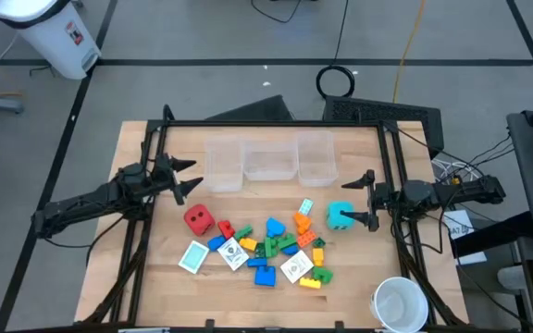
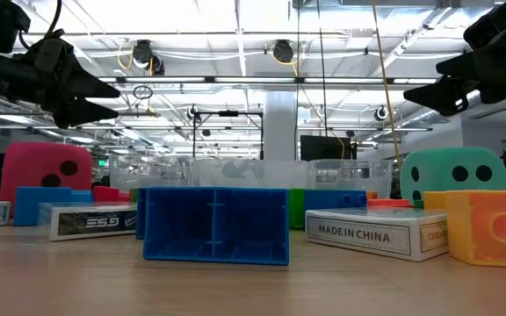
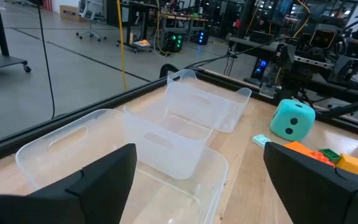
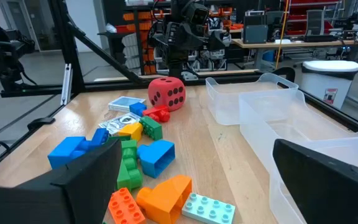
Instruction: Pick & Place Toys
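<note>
Grey concrete flooring is surrounding the light wooden table [image 1: 155, 277] in the high view, where three clear plastic bins [image 1: 268, 160] are sitting in a row at the far side. Small plastic building bricks [image 1: 280, 250] are lying heaped mid-table among white and teal cards [image 1: 194, 257], with the red dotted die [image 1: 198, 219] to their left and the cyan dotted die [image 1: 340, 215] to their right. Left gripper [image 1: 185, 178] is hovering released just beside the leftmost bin; right gripper [image 1: 370, 198] is hanging released, near the cyan die.

Low view: a blue brick [image 2: 215, 225] is standing frontmost.

Left wrist view: bins are lying under spread fingers [image 3: 104, 174].

Right wrist view: bricks and red die are lying ahead
</note>
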